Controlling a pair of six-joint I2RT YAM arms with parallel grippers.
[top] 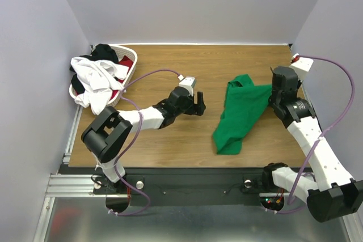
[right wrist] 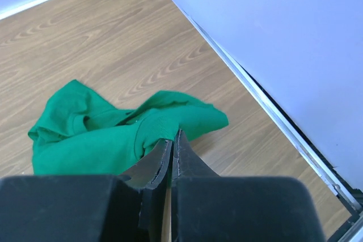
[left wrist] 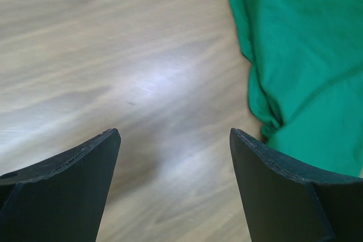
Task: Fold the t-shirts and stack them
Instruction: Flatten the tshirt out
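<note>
No text, label, brand, number or sign can be read in any of the three views.
</note>
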